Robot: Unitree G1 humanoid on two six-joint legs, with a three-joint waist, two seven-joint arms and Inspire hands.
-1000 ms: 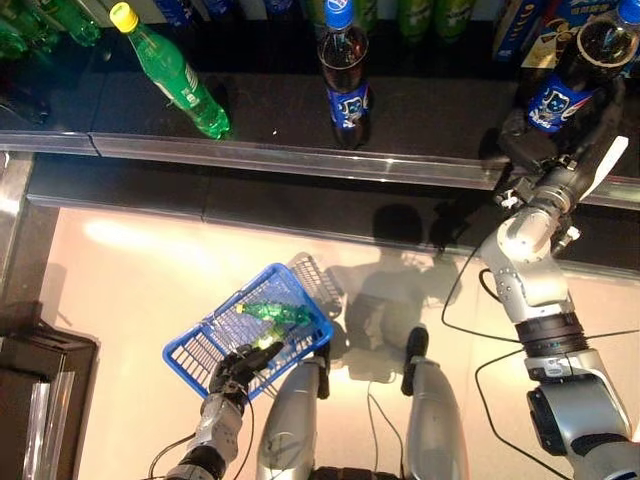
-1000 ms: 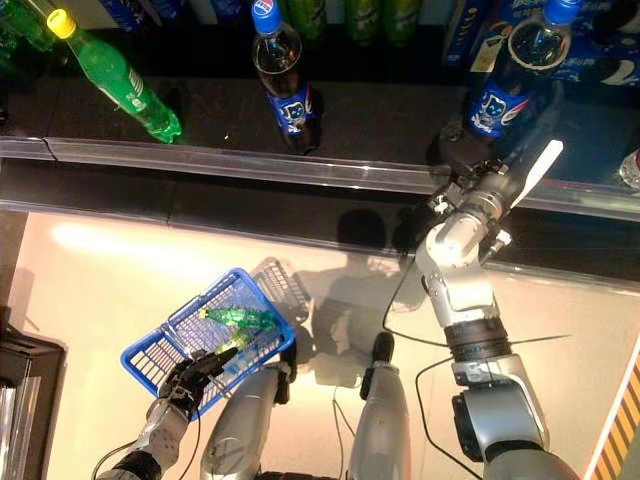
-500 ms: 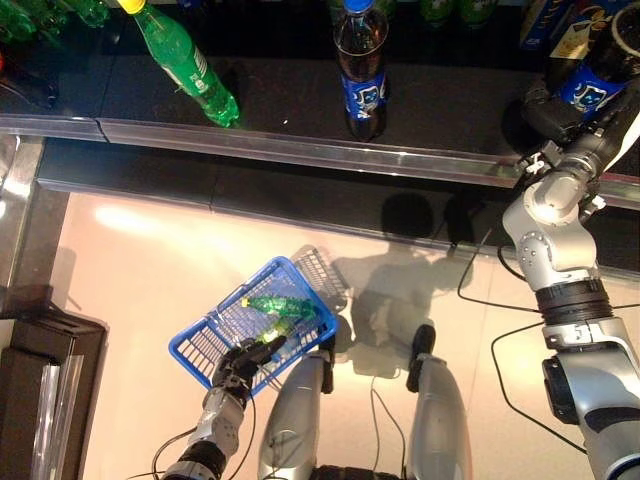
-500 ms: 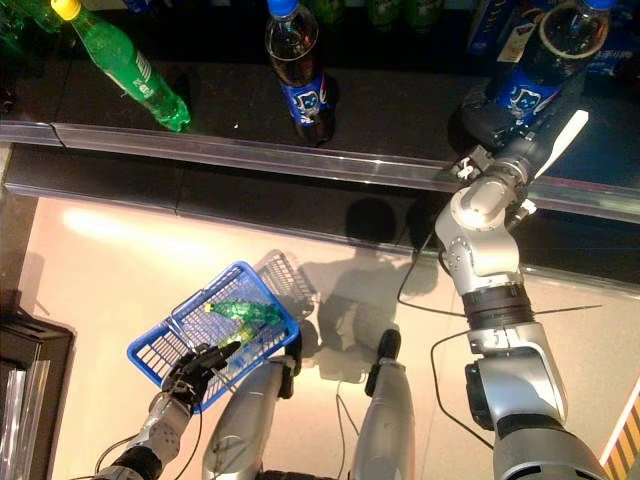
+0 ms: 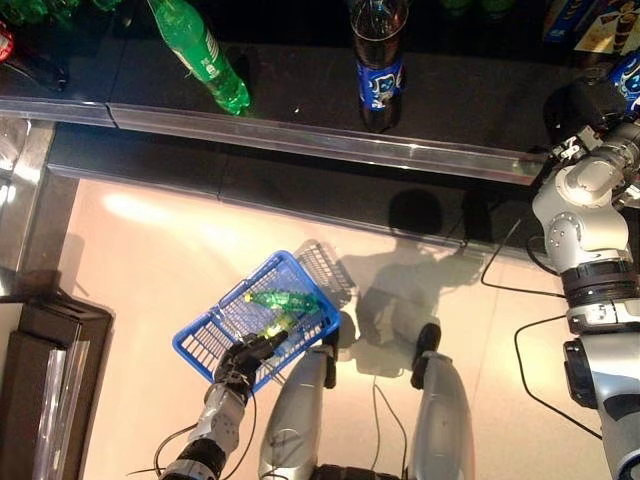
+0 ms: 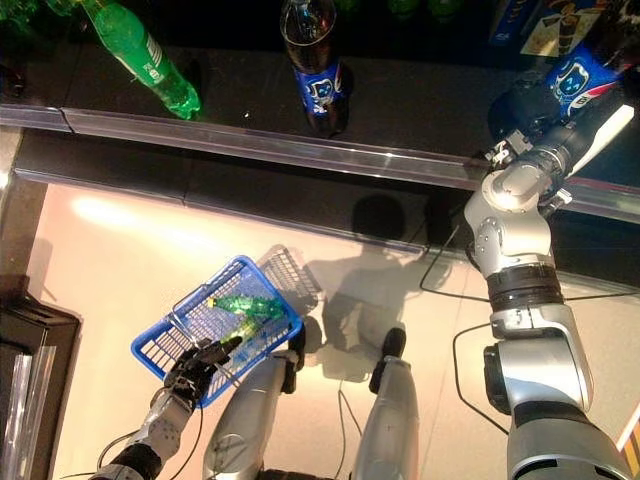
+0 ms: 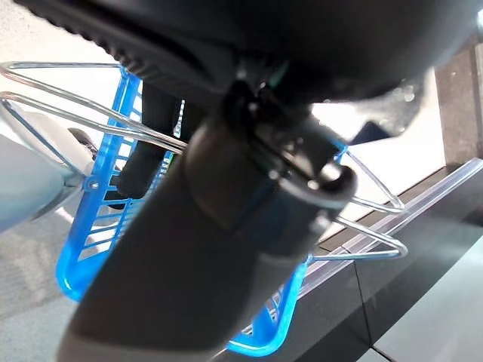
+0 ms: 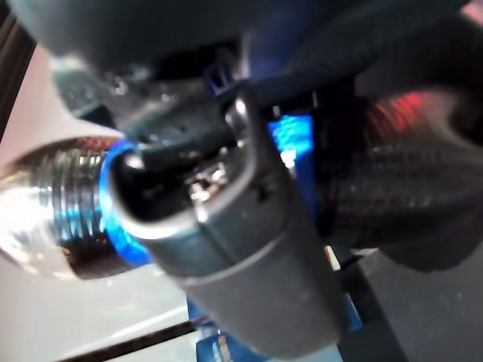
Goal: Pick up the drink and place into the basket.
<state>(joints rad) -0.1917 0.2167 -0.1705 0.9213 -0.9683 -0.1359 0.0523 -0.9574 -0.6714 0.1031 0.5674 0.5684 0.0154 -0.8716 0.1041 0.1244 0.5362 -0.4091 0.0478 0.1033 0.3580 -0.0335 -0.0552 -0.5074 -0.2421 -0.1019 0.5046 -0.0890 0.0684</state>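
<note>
The right hand (image 6: 535,100) is up at the dark shelf (image 5: 300,100), closing around a dark cola bottle (image 6: 580,75) with a blue label. The right wrist view shows what the head views do not: fingers (image 8: 400,188) still closing on the bottle by its blue cap ring. The label's writing is too small to read. Low down, the left hand (image 5: 245,357) grips the wire handle (image 7: 362,226) of the blue basket (image 5: 205,345). A green bottle (image 5: 280,300) lies inside it.
</note>
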